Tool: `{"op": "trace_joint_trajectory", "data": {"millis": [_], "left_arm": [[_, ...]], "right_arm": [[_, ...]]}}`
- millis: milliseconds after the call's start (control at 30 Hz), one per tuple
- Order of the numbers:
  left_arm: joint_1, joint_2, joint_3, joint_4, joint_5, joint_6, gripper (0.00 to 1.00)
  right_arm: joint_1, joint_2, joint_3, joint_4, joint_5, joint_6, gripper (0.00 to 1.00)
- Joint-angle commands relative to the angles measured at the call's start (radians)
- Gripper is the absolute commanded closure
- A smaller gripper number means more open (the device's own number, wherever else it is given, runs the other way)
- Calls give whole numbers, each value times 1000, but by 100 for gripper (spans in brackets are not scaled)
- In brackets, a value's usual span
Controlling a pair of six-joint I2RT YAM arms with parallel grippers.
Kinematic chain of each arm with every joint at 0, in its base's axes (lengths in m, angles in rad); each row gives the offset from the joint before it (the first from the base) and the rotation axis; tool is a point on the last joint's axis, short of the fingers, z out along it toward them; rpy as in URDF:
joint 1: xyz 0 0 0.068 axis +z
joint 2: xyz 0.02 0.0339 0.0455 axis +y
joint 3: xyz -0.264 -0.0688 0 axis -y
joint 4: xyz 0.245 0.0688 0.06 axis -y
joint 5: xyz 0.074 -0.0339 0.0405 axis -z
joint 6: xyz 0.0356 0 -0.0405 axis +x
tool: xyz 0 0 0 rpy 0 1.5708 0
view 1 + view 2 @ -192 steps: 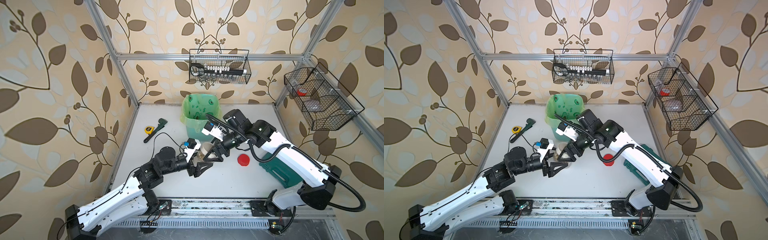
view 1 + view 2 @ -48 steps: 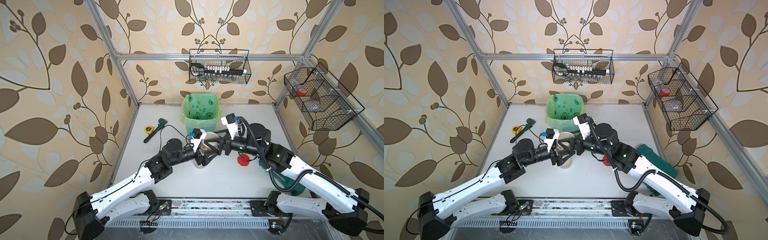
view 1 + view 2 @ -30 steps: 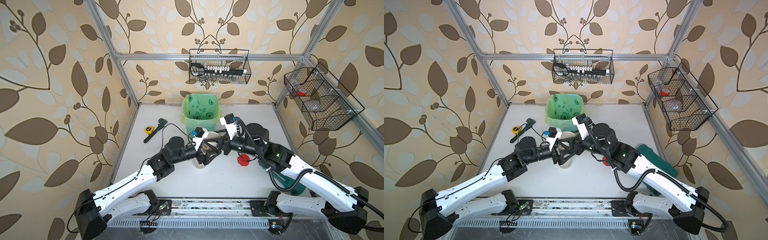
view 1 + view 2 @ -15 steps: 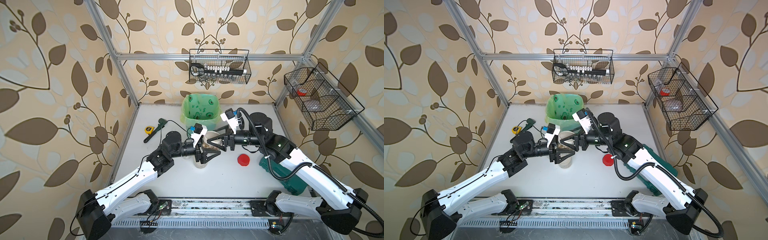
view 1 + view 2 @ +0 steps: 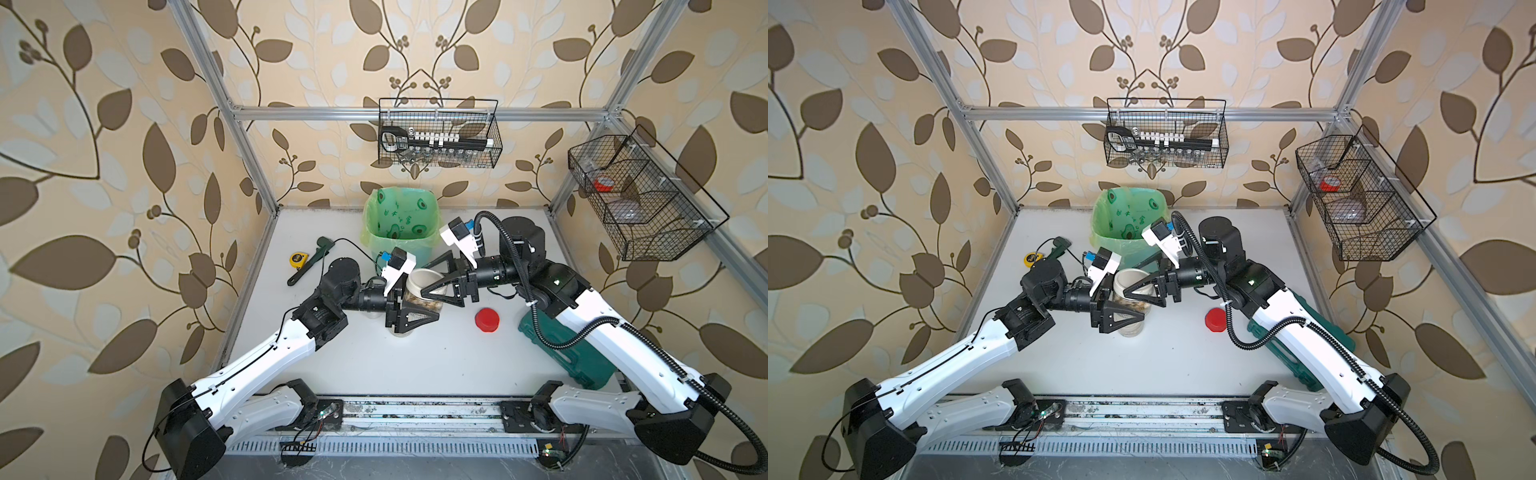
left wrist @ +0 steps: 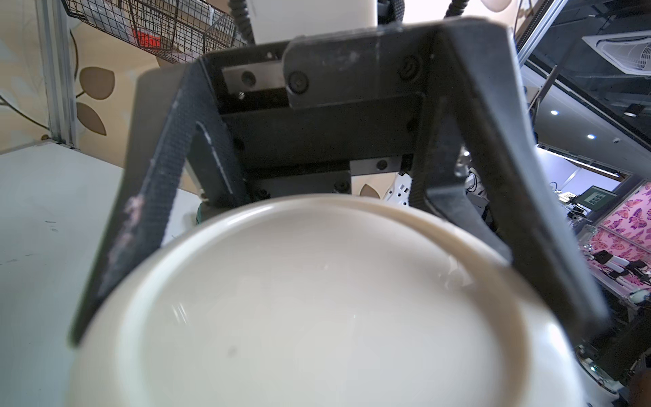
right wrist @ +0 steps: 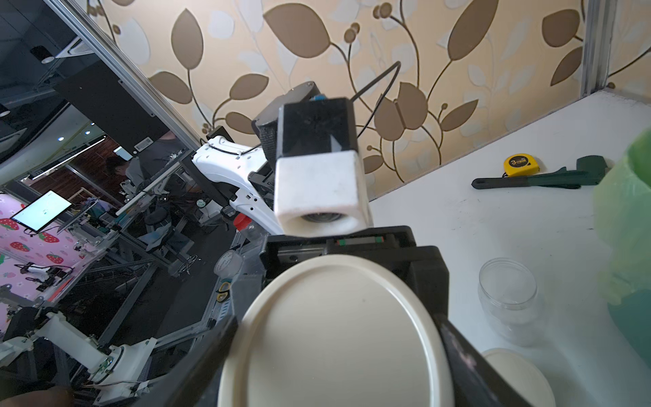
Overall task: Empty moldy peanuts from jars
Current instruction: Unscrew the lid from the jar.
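Jar lid (image 7: 334, 334) beige; cap (image 5: 487, 321) red; liner (image 5: 401, 220) green.

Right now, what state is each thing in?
Jar: upright, lidded, peanuts inside.
Beige lid: on jar.
Left gripper: shut on jar.
Right gripper: shut on beige lid.
Second jar: open, looks empty.
Other beige lid: on third jar.
Red lid: off, on table.
Bin: open, lined.

Free along the near tabletop (image 5: 415, 370). Centre taken by the lidded jar (image 5: 419, 278). Blocked far by the bin (image 5: 399, 216), right by the red lid (image 5: 487, 321) and green case (image 5: 586, 372), far left by the wrench (image 5: 308, 265).
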Motion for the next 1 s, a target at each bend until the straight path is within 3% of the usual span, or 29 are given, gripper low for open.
{"op": "trace_joint_trajectory", "data": {"millis": [0,67,167,333,567,967], "left_arm": [[14,-9,68,55,-51,-9,74],[15,-20,76,13,-79,13,74],[14,-46,60,-8,-150,40,74],[14,-89,33,-35,-269,92,74],[14,-130,9,-83,-380,152,74],[14,-160,1,-111,-378,150,74]], "right_arm": [[23,-7,39,-30,-90,-43,34],[22,-24,33,-65,31,-52,19],[22,-72,-9,-63,211,-35,4],[22,-152,-73,-19,352,30,2],[27,-185,-104,79,331,127,2],[103,-100,-67,151,265,203,2]]}}
